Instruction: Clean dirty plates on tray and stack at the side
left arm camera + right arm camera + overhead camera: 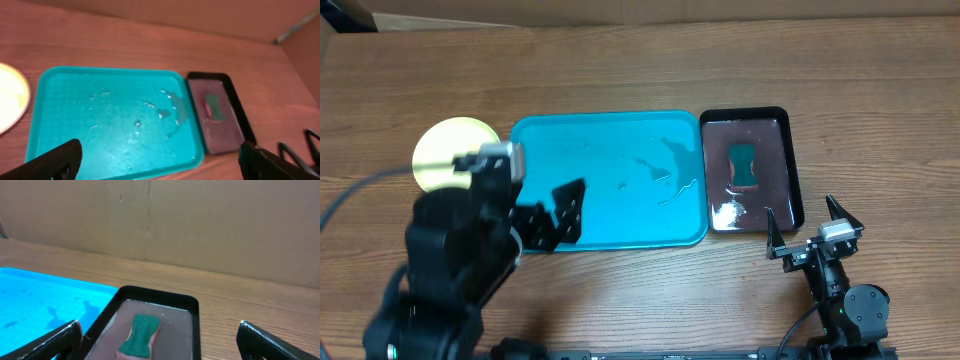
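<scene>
Left of the wet tray (610,150), on the table (620,60), lies a yellow-green plate (448,148). Left claw (555,218) gapes empty over the tray; right claw (802,212), also spread empty, beside the black tray (745,112).

We count one turquoise tray (600,200), one black tray (745,113), one green sponge (745,165), one yellow-green plate (445,150) in view, and two grippers: left gripper (552,218), right gripper (802,222).

Wooden table (620,60) carries plate (442,150), turquoise tray (610,116), black tray (796,170).
</scene>
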`<state>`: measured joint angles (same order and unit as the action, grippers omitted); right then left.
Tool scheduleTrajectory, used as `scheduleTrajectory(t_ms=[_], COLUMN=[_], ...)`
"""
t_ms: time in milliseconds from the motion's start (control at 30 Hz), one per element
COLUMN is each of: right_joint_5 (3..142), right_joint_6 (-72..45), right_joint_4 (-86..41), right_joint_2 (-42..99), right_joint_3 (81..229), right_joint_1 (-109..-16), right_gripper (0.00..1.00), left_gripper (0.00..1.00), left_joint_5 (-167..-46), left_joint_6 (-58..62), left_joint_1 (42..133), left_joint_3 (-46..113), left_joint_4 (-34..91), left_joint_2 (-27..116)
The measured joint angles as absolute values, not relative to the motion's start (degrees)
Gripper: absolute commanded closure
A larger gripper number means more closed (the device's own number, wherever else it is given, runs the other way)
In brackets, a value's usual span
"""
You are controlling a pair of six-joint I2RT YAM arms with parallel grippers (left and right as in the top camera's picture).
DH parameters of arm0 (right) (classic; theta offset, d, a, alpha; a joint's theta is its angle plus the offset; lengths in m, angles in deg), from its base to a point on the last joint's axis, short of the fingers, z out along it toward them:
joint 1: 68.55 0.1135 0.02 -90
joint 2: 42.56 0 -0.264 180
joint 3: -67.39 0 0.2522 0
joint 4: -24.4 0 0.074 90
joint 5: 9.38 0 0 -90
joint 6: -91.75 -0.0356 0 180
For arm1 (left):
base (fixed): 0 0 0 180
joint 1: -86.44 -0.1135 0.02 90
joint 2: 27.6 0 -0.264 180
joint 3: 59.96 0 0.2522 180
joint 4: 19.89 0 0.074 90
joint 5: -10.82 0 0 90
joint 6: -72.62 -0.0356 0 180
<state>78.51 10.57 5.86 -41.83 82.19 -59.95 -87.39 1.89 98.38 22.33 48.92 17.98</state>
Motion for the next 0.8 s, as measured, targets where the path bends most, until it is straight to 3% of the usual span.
scheduleTrajectory(t_ms=[233,433,800], right_joint_5=[78.5,78.5,78.5], right_joint_6=[10.6,10.6,10.6], right_joint_4=[5.8,5.9,5.8], right_joint_2=[-41.8,-41.8,-41.8], right_joint_3=[82.2,82.2,82.2], right_joint_1=[-60.0,-60.0,-60.0], right_gripper=[0.0,0.0,0.0], left_gripper=[0.0,0.0,0.0], left_joint_5=[-87.0,-86.9,-83.8], left_joint_6=[6.0,9.5,10.8], left_joint_1=[91.8,89.4,88.5], left_joint_3=[6.3,-2.3,-14.5], left_joint_4=[41.0,25.2,1.3], left_joint_2=[0.6,-12.2,-23.4])
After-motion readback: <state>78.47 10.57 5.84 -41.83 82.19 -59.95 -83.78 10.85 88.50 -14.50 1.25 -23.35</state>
